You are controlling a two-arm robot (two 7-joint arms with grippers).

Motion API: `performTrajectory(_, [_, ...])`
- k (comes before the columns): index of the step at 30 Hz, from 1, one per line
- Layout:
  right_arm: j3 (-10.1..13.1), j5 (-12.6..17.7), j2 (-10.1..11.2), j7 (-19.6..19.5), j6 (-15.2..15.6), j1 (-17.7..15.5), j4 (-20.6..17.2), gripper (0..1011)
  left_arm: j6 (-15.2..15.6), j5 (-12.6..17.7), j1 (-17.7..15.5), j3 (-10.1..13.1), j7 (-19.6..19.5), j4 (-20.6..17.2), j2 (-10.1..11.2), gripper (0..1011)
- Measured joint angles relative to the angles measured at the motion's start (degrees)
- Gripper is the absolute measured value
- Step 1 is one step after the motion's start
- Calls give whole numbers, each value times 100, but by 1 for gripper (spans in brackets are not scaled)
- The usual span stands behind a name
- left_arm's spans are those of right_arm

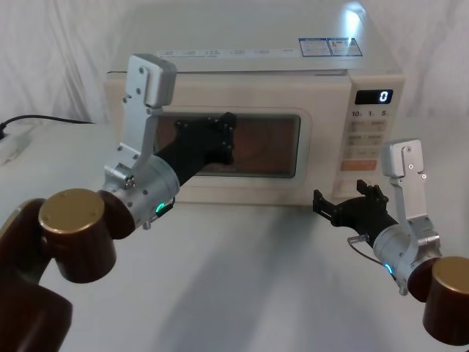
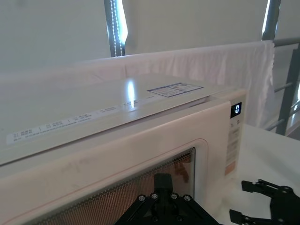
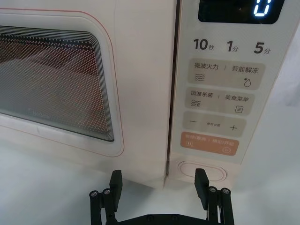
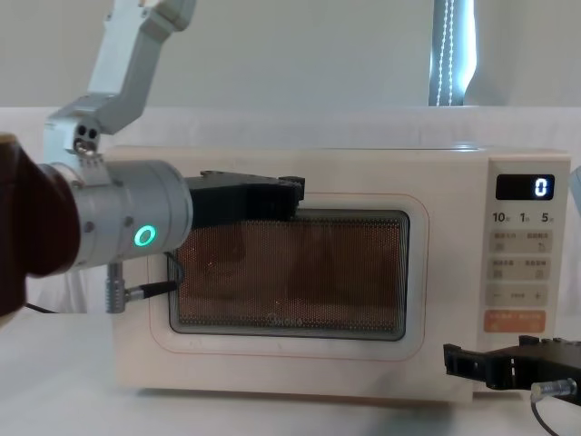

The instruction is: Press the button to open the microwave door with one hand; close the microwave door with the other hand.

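The cream-white microwave (image 1: 249, 62) stands at the back of the table, its display (image 1: 374, 96) reading "0". The microwave door (image 1: 242, 99) (image 3: 140, 70) is slightly ajar. My left gripper (image 1: 226, 136) (image 4: 295, 191) (image 2: 162, 183) is shut, its fingertips at the upper middle part of the mesh window. My right gripper (image 1: 341, 199) (image 3: 159, 180) (image 4: 454, 359) is open, low in front of the control panel. In the right wrist view one of its fingers (image 3: 201, 180) is just in front of the button (image 3: 202, 169), below the orange key (image 3: 210, 143).
A black cable (image 1: 44, 119) runs along the table at the far left towards a white power strip (image 1: 11, 147). The white table (image 1: 242, 279) has free room in front of the oven. A white cloth hangs behind it.
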Motion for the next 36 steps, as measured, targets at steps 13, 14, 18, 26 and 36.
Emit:
performTrajectory(13, [0,0,0,0,0,0,0,1002,-108,429,-239,80,76,341,-284,0])
performTrajectory(14, [0,0,0,0,0,0,0,1002,-121,479,-263,91,75,372,-314,0])
performTrajectory(18, [0,0,0,0,0,0,0,1002,-157,624,-314,122,81,435,-383,0])
performTrajectory(26, [0,0,0,0,0,0,0,1002,-175,848,-357,100,152,526,-519,0])
performTrajectory(36, [0,0,0,0,0,0,0,1002,-181,1068,-391,-12,226,689,-666,0])
